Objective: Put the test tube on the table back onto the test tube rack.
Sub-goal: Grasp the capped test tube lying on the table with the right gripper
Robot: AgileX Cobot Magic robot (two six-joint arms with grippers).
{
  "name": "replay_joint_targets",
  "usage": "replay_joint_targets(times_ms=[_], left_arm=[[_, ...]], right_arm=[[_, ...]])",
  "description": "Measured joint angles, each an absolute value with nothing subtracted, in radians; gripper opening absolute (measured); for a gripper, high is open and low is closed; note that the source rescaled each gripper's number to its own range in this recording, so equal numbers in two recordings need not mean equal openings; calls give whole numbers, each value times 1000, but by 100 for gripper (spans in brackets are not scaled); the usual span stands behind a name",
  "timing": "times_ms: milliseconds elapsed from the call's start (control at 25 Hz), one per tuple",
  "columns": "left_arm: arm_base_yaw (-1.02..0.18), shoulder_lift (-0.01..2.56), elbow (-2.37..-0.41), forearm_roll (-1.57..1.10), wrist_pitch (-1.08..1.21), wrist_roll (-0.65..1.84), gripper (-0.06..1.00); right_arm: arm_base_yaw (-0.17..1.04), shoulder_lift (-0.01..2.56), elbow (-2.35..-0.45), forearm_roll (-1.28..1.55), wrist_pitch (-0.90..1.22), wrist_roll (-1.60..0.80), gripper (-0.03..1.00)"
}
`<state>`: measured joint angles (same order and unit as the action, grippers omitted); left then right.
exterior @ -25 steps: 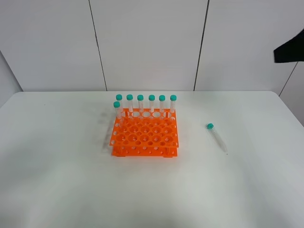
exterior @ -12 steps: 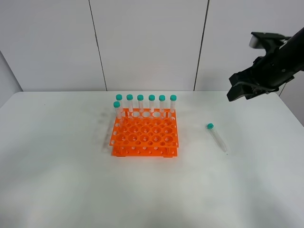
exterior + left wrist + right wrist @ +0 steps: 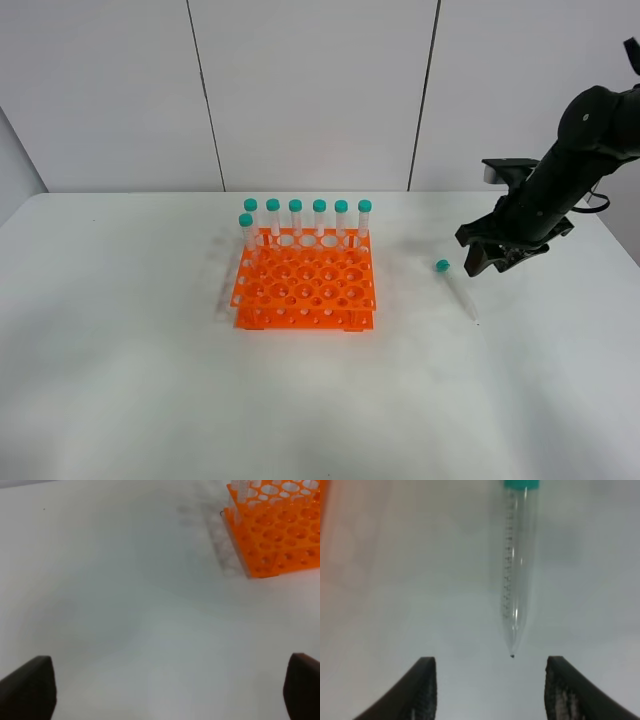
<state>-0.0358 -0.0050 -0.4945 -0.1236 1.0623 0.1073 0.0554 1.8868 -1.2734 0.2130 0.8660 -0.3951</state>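
orange rack, teal-capped clear tube, white table.

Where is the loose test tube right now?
In the high view, the tube lies flat on the table, right of the orange rack, close beside the right gripper.

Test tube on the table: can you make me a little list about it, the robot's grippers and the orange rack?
Loose tube: lying flat on the table, to the right of the rack
Rack: orange, holds seven upright tubes, six along the back row and one in the next row at the left end
Right gripper: open, close to the loose tube, not touching it
Left gripper: open, holding nothing, over bare table
Job done: not yet
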Motion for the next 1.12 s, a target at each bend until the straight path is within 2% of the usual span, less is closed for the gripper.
replay_joint_targets(times_ms=[240,600,1120], left_arm=[[-36,-5,-494,-124,1062,107,100],[-36,-5,-494,-124,1062,107,100],[-36,-5,-494,-124,1062,107,100]], right_arm=[[126,1973,-1273,139,803,-344,43],[128,2041,-1277,72,754,-189,43],[128,2059,-1277,50,726,-178,43]])
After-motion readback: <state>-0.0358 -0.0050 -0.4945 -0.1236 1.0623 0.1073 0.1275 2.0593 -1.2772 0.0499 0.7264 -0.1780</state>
